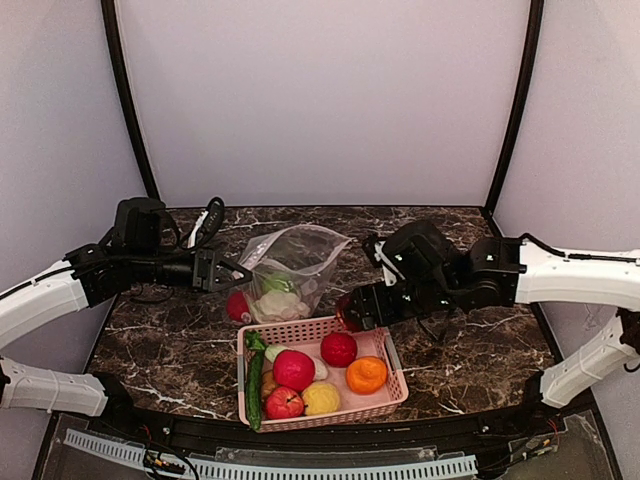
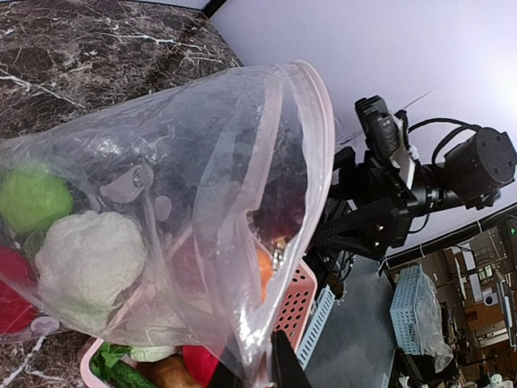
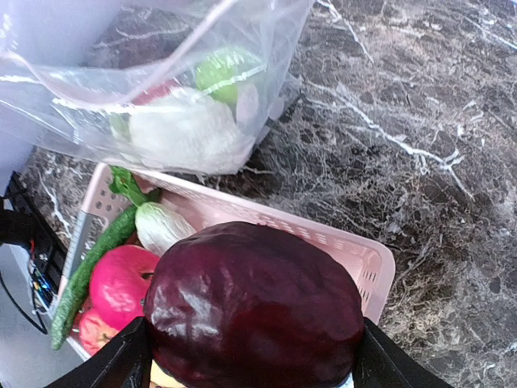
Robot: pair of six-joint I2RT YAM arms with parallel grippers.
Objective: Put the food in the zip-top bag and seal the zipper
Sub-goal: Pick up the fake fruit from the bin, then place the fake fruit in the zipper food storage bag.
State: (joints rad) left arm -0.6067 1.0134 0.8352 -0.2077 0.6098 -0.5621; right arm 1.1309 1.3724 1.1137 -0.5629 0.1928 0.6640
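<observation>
Gaping clear bag (image 1: 295, 262), glossy purple cabbage (image 3: 254, 303) gripped

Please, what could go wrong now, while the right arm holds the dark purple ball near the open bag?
1. The dark purple ball fills the right end effector and looks wide for the floppy mouth of the zip-top bag; it may catch on the rim.
2. Only the left end effector holds the bag, at one edge; a push from the ball could pull the plastic free.
</observation>
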